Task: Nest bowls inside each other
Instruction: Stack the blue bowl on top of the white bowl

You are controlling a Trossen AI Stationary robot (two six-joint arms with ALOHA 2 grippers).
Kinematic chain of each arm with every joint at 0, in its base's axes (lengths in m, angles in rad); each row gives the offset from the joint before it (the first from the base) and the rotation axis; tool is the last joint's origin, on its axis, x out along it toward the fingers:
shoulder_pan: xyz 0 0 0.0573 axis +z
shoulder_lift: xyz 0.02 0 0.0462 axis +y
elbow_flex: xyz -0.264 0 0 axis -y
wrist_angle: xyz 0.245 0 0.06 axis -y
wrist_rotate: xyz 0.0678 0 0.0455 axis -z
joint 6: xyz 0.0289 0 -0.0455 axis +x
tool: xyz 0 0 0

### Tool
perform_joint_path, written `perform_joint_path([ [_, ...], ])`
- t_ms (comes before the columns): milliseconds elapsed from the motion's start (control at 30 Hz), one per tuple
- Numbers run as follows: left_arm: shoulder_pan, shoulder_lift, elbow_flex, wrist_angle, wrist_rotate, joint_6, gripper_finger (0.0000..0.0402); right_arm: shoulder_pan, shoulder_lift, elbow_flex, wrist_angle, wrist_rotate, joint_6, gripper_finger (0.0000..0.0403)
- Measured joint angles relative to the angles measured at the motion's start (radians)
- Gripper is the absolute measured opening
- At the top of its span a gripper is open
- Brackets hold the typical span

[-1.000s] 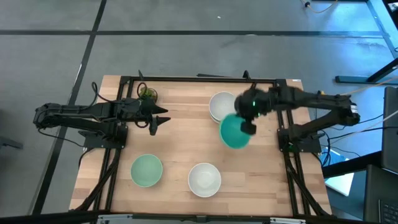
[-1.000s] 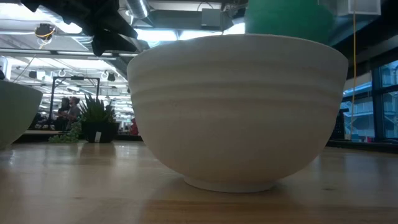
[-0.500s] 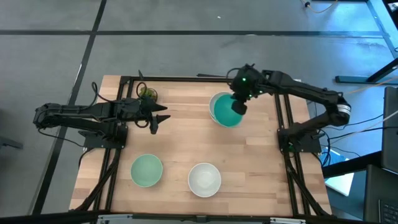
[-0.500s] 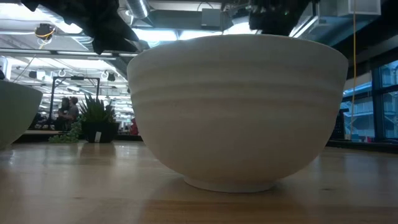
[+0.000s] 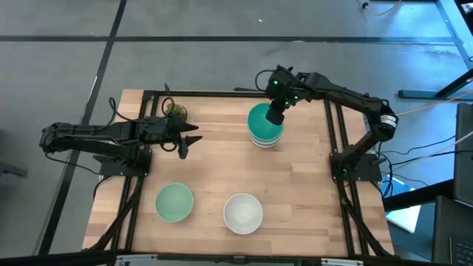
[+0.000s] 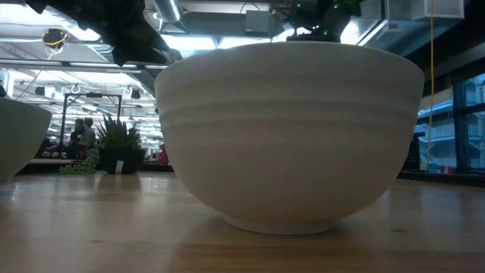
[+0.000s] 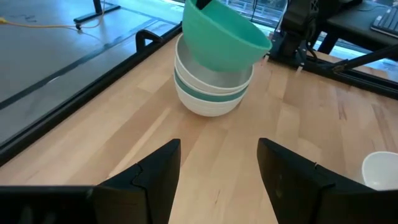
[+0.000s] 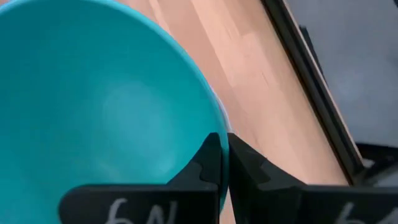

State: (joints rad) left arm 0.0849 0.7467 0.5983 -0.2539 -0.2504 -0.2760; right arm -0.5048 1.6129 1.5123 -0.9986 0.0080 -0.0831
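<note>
right tool [image 8: 222, 163]: pinching the teal bowl [image 7: 217, 34] rim, tilted over the white stack [image 7: 212, 90]
feel: stiff, slick, probably chips
left tool [image 7: 217, 180]: wide, idle beside stack

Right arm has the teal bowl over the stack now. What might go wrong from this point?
The smooth teal bowl sits tilted on the stack of white bowls, pinched at its rim by the right gripper. Released now, it may seat crooked or slide off. Pushing down off-centre might shove the stack toward the table's far edge.

Teal bowl [image 7: 219, 38] tilted atop white stack [image 7: 211, 87]; mint bowl [image 5: 174, 202], white bowl [image 5: 243, 213] apart.
</note>
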Motion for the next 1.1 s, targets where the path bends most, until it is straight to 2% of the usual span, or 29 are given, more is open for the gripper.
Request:
perform_joint_path([
  [200,0.000,0.000,0.000,0.000,0.000,0.000,0.0208,-0.025,0.040,0.003,-0.070,0.017,-0.004,0.0012],
  [867,0.000,0.000,0.000,-0.001,0.000,0.000,0.0208,-0.037,0.128,0.001,-0.074,-0.017,-0.035,0.0012],
  [1100,0.000,0.000,0.000,-0.006,0.000,0.000,0.0208,-0.036,0.128,0.001,-0.061,-0.043,-0.038,0.0054],
])
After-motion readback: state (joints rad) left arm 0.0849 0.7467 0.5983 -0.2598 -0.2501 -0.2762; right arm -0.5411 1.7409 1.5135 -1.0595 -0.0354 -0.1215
